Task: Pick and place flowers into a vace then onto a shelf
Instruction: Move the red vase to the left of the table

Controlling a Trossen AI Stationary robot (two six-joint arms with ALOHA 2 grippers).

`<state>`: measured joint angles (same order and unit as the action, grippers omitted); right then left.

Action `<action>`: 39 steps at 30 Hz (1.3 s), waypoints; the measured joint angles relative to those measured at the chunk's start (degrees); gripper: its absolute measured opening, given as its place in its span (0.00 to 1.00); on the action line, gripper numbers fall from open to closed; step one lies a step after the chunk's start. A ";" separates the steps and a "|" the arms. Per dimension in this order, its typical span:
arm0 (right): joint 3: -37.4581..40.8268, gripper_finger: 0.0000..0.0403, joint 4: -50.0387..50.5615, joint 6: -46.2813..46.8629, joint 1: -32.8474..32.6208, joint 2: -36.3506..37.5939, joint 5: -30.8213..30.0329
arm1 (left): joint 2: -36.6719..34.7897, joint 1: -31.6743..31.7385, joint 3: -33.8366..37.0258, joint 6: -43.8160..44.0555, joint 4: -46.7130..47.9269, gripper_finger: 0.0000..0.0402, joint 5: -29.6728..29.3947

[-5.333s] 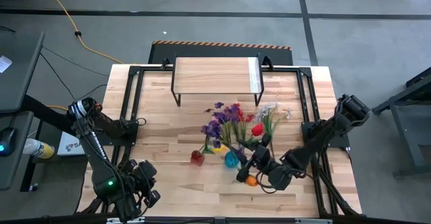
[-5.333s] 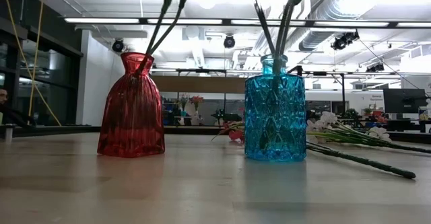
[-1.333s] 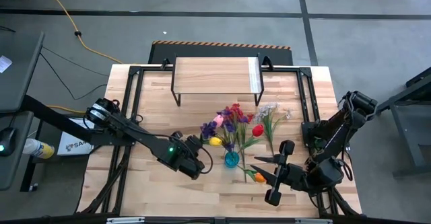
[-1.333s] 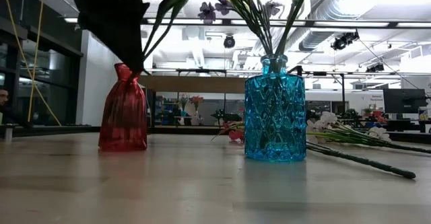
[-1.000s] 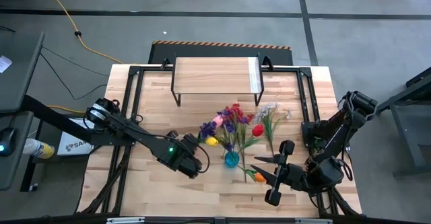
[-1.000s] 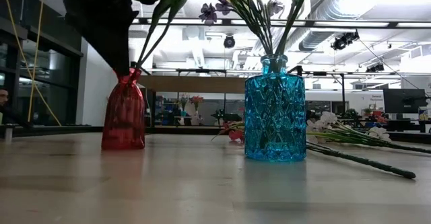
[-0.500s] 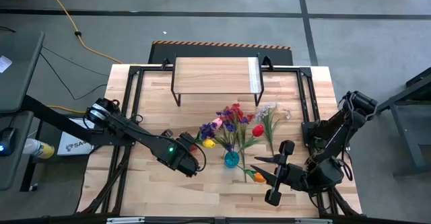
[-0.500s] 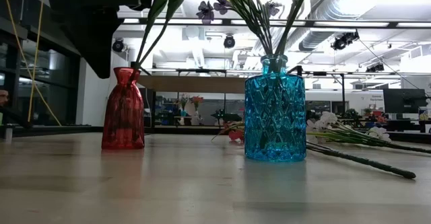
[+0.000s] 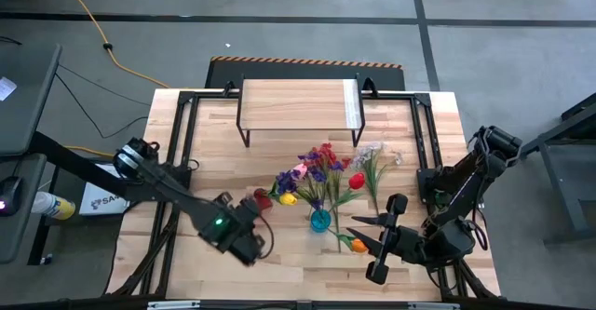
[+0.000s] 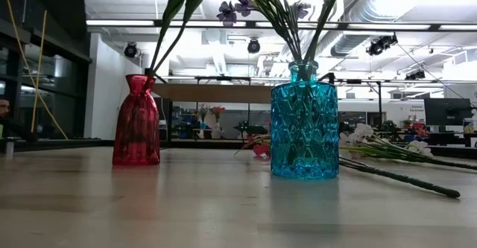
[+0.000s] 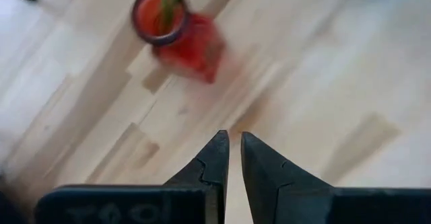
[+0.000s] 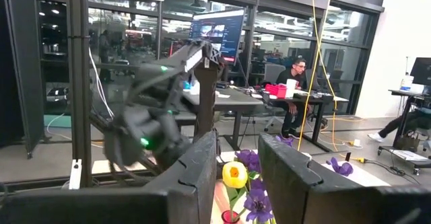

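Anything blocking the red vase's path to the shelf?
Nothing visible does. The red vase stands on the table, bare wood between it and the shelf. The blue vase and loose flowers lie off to the right side. The left pincer is nearly shut, short of the red vase.

Flowers' (image 10: 246,6) tops beyond frame edge

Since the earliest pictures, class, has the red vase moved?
Yes. The red vase now stands farther left of the blue vase and nearer the shelf.
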<state>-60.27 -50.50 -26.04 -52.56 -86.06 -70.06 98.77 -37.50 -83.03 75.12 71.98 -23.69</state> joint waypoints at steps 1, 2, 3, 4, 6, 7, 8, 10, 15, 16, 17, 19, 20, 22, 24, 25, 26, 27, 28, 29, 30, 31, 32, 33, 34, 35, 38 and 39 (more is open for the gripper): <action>0.00 0.26 0.00 0.00 0.00 0.00 0.00 | -0.15 -0.73 -0.38 0.10 -0.91 0.18 -1.25; 0.02 0.26 0.02 0.00 0.00 0.00 0.02 | -0.20 -1.43 -0.60 0.13 -1.50 0.18 -2.69; 0.01 0.26 0.01 -0.01 0.00 0.00 0.02 | -0.20 -2.04 -0.62 0.16 -1.73 0.18 -3.94; 0.02 0.26 0.00 -0.01 0.00 0.00 0.01 | -0.14 -2.53 -0.56 0.16 -1.91 0.18 -5.32; 0.02 0.26 0.00 0.00 0.00 0.00 0.04 | -0.10 -2.86 -0.54 0.18 -2.05 0.18 -8.14; 0.01 0.26 0.02 0.00 0.00 0.00 0.10 | -0.10 -2.86 -0.54 0.21 -2.04 0.18 -9.09; 0.01 0.26 0.01 0.00 0.00 0.00 0.13 | -0.10 -2.81 -0.54 0.23 -2.18 0.18 -10.06; 0.00 0.26 0.00 0.03 0.00 0.00 0.14 | -0.10 -2.63 -0.54 0.32 -2.35 0.18 -11.79; 0.00 0.26 0.00 0.04 -0.48 0.00 0.39 | -0.08 -2.64 -0.54 0.78 -1.51 0.18 -15.02; 0.01 0.26 0.00 0.04 -0.68 0.00 0.42 | -0.08 -2.64 -0.54 0.51 -1.33 0.18 -15.03; 0.00 0.26 0.00 0.04 -0.86 0.00 0.39 | -0.08 -2.64 -0.54 0.29 -1.34 0.18 -15.03; 0.00 0.26 0.00 0.04 -1.27 0.00 0.30 | -0.06 -2.64 -0.54 0.08 -1.52 0.18 -15.14; 0.00 0.26 0.00 0.03 -1.48 0.00 0.28 | -0.06 -2.64 -0.54 -0.24 -1.63 0.18 -15.29; 0.00 0.26 0.00 0.02 -1.85 0.00 0.28 | -0.06 -2.64 -0.54 -1.49 -2.53 0.18 -15.37; 0.00 0.26 0.00 0.02 -2.03 0.00 0.28 | -0.06 -2.64 -0.54 -2.28 -3.32 0.18 -15.12; 0.00 0.26 0.00 0.03 -2.03 0.00 0.28 | -0.06 -2.64 -0.54 -2.65 -3.61 0.18 -14.75; 0.01 0.26 0.00 0.02 -2.03 0.00 0.27 | -0.06 -2.64 -0.54 -2.77 -3.63 0.18 -14.58; 0.00 0.26 0.00 0.03 -2.03 0.00 0.28 | -0.06 -2.64 -0.54 -2.85 -3.52 0.18 -14.45; 0.01 0.26 0.00 0.02 -2.03 0.00 0.26 | -0.06 -2.64 -0.54 -2.87 -3.66 0.18 -14.35; 0.00 0.26 0.00 0.04 -2.03 0.00 0.25 | -0.06 -2.64 -0.54 -2.88 -3.84 0.19 -14.35; 0.00 0.26 0.00 0.04 -2.01 0.00 0.24 | -0.06 -2.64 -0.54 -2.88 -3.82 0.19 -14.35; 0.00 0.26 0.00 0.02 -1.99 0.00 0.22 | -0.06 -2.64 -0.54 -2.88 -3.77 0.20 -14.35; 0.00 0.26 0.00 0.02 -1.99 0.00 0.22 | -0.06 -2.64 -0.54 -2.88 -3.74 0.22 -14.37; 0.02 0.26 0.00 0.02 -2.01 0.00 0.24 | -0.06 -2.64 -0.54 -2.88 -3.62 0.24 -14.37; 0.00 0.26 0.00 0.02 -2.12 0.00 0.24 | -0.06 -2.64 -0.54 -2.88 -3.57 0.27 -14.37; 0.00 0.26 0.00 0.02 -2.21 0.00 0.24 | -0.05 -2.64 -0.54 -2.88 -3.57 0.30 -14.35; 0.00 0.26 0.02 0.02 -2.35 0.00 0.26 | -0.03 -2.64 -0.54 -2.88 -3.30 0.40 -14.37; 0.02 0.26 0.00 0.02 -2.50 0.00 0.26 | -0.03 -2.64 -0.54 -2.88 -2.97 0.43 -14.38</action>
<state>-60.25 -50.50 -26.02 -55.05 -86.06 -69.80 98.74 -40.14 -83.57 72.25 69.01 -38.07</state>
